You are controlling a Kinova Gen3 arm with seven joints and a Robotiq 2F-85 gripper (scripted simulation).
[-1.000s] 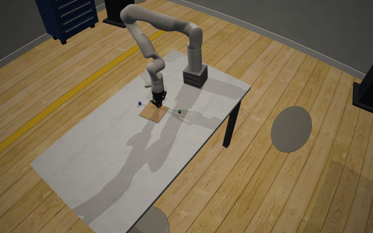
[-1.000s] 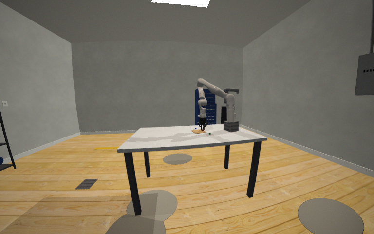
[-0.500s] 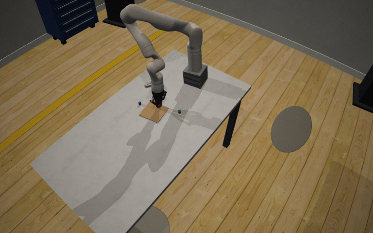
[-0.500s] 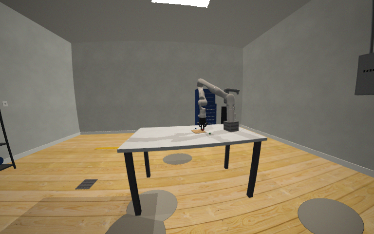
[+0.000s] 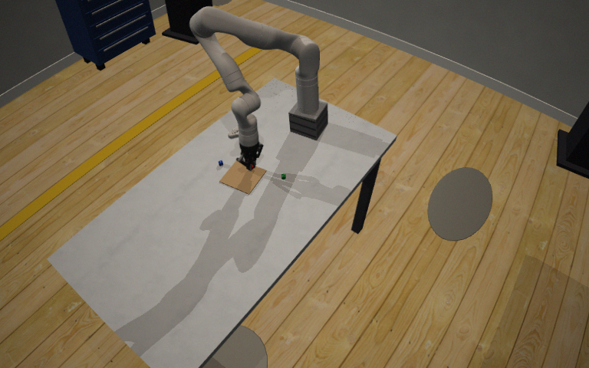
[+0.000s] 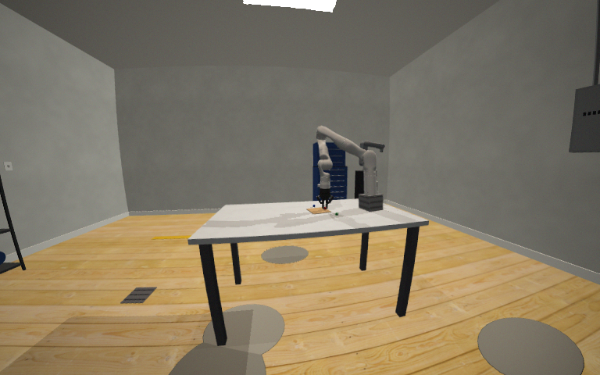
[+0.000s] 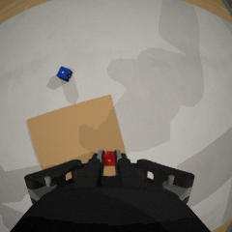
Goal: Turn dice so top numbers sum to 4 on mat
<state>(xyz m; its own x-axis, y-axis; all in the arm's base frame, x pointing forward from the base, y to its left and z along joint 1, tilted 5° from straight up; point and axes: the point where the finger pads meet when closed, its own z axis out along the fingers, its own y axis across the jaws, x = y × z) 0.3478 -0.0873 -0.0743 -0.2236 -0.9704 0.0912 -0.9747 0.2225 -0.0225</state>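
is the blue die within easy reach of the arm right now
Probably, but not yet: the blue die sits in the open beside the mat, nothing blocking it, while the gripper is shut on the red die.
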